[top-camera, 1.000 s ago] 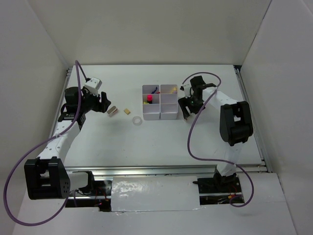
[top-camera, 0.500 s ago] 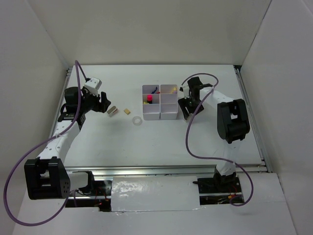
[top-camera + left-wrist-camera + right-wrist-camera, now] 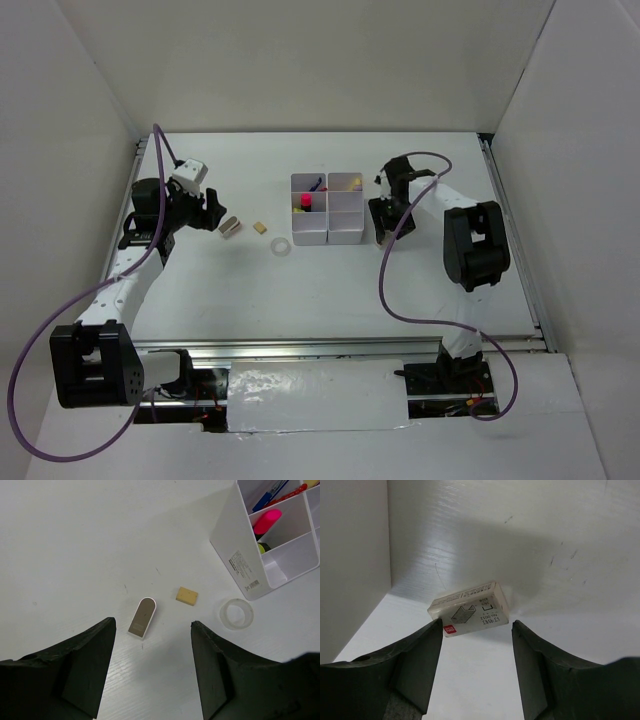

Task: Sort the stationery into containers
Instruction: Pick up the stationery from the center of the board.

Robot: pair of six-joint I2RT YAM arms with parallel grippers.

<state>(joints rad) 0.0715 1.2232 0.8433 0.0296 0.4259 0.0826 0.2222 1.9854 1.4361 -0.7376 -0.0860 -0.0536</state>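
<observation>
While the left tool (image 3: 152, 622) hangs open above the desk (image 3: 75, 540), the right tool (image 3: 476, 625) stands open over a small staple box (image 3: 469, 609) lying beside the containers (image 3: 240, 565); next, I'd say, it must close squarely.

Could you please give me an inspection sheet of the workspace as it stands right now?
Surface: white table, faint scuffs.
Job's things: white container holds pink highlighter and pens; small stapler, eraser, tape ring loose to its left; staple box on its right.
Clutter: nothing seen.
Grippers: left gripper open, empty, near the loose pieces; right gripper open, straddling the staple box.
Cables: purple cables loop along both arms, off the stationery.
Surroundings: white walls on three sides.
</observation>
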